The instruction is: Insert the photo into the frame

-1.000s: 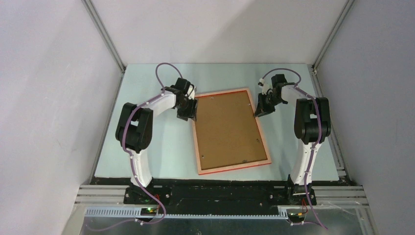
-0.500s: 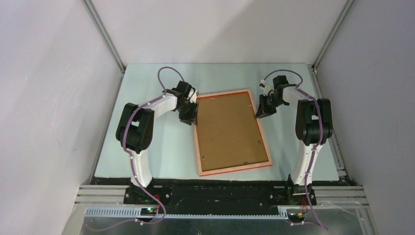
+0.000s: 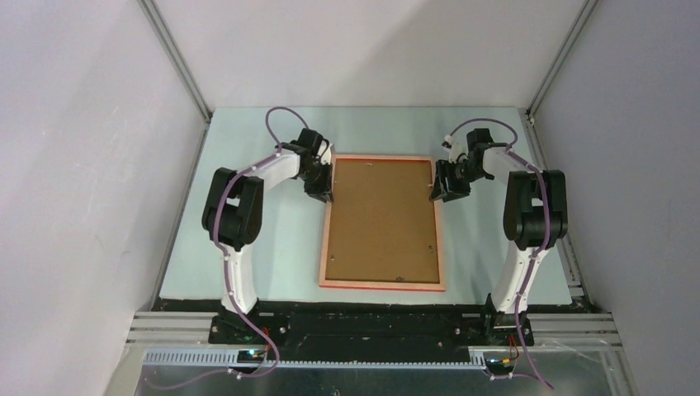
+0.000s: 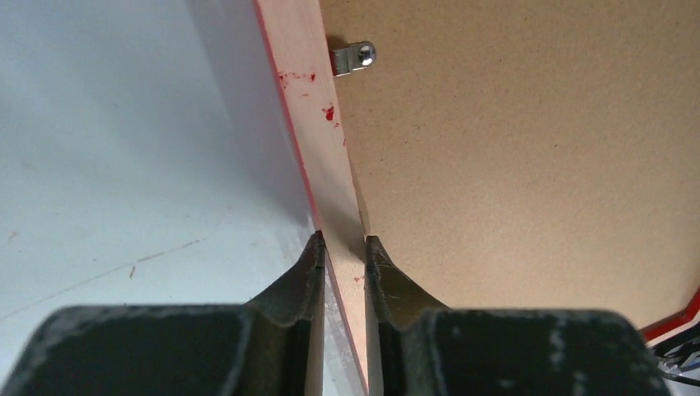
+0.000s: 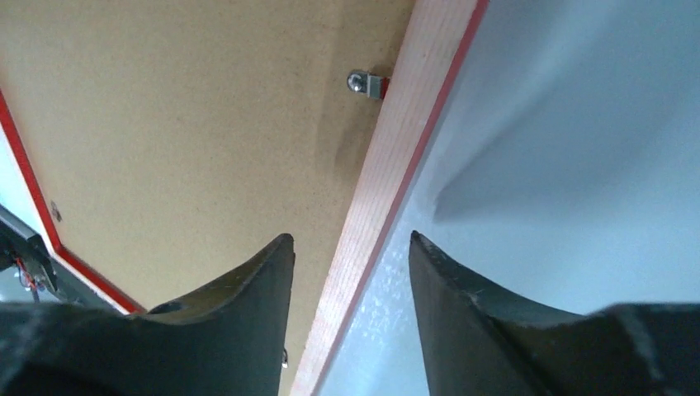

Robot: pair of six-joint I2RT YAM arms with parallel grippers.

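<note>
Two claws flank the frame, which lies back-up in the middle of the tabletop, a brown backing board filling it. The left claw is pinched on its left rail near a metal clip; the right claw straddles the right rail, fingers apart.

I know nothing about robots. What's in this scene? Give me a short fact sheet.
Item: thin rectangular picture frame, pale wood back up, red edging
Filling: plain brown backing board, metal clip at its edge
Left gripper: shut on the frame's left rail
Right gripper: open, straddling the right rail
Photo: not visible
Surface: pale table
</note>
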